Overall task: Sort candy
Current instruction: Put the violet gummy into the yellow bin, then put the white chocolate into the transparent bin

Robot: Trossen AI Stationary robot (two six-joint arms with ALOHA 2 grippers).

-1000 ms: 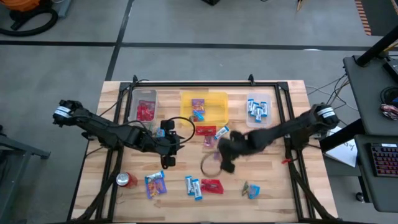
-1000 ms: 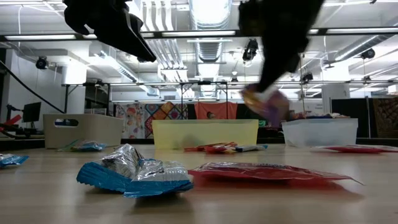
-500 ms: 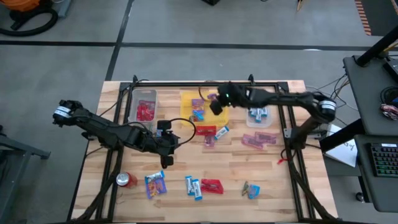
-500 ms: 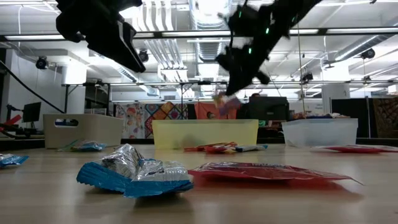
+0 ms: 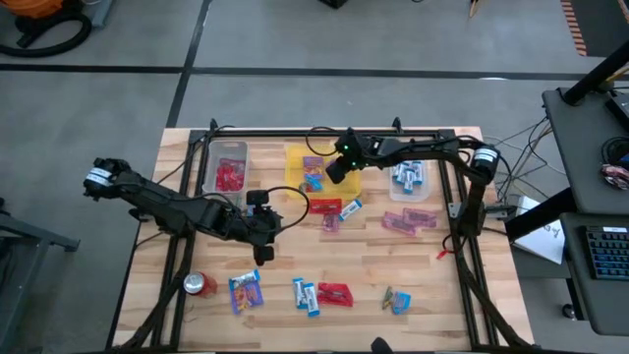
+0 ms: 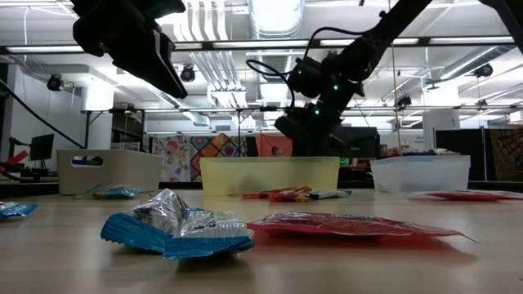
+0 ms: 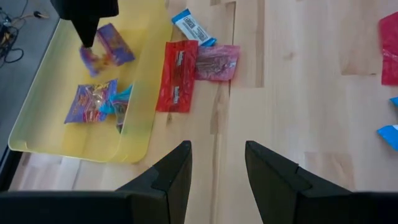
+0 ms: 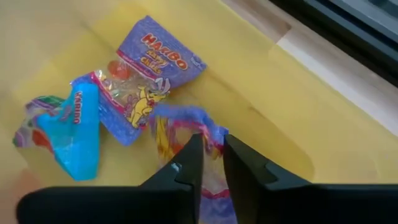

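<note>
Since 0.5 s ago the right gripper (image 5: 332,169) has dropped lower over the yellow plastic bin (image 5: 346,183) at upper centre of the high view, and the purple multicolour packet it carried now sits down inside the bin. In the right wrist view its fingers (image 8: 186,167) stand close together with the purple multicolour packet (image 8: 186,140) at their tips; whether they still pinch it I cannot tell. A second purple Haribo packet (image 8: 134,87) lies just beside it in the bin. The left gripper (image 5: 262,241) hangs left of centre over bare wood, its fingers (image 7: 171,177) spread and holding nothing. A flat red packet (image 7: 176,84) lies beside the yellow bin, touching a pink packet (image 7: 217,62).
</note>
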